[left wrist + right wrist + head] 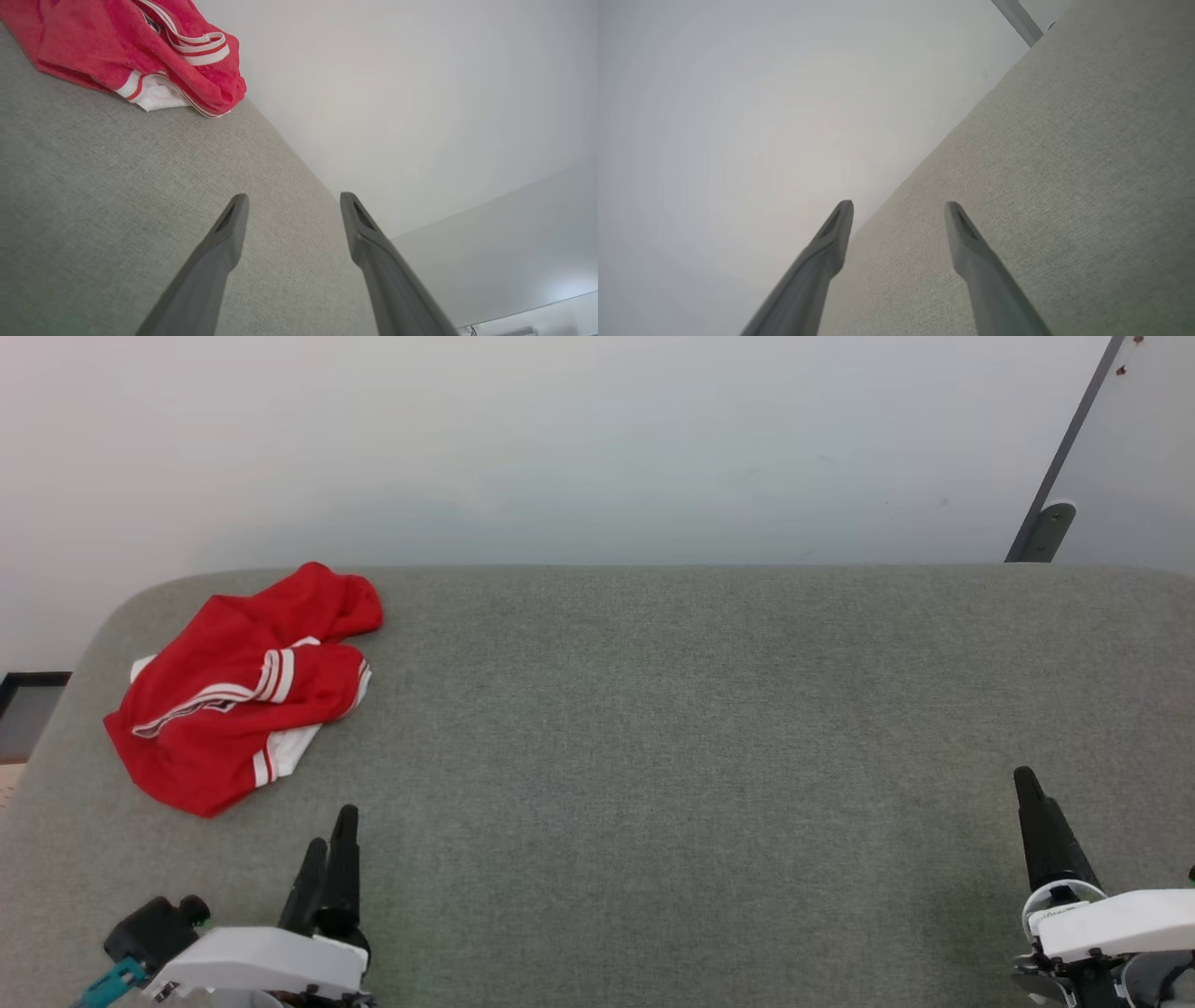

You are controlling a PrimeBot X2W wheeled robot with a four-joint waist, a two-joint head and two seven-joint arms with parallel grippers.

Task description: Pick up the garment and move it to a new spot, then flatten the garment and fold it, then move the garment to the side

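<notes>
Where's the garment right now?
In the head view the garment lies crumpled on the table's far left corner, just ahead of the open left end effector, not touching it.

Garment (84,42) cropped, L wrist top

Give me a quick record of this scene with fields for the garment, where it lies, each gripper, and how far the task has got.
garment: red top with white striped trim, crumpled in a heap
place: far left part of the grey table, near its back edge
left gripper: open, holding nothing, the nearer one to the garment but apart from it
right gripper: open, holding nothing, over the table's right side
task stage: garment lies unheld, not flattened or folded
</notes>
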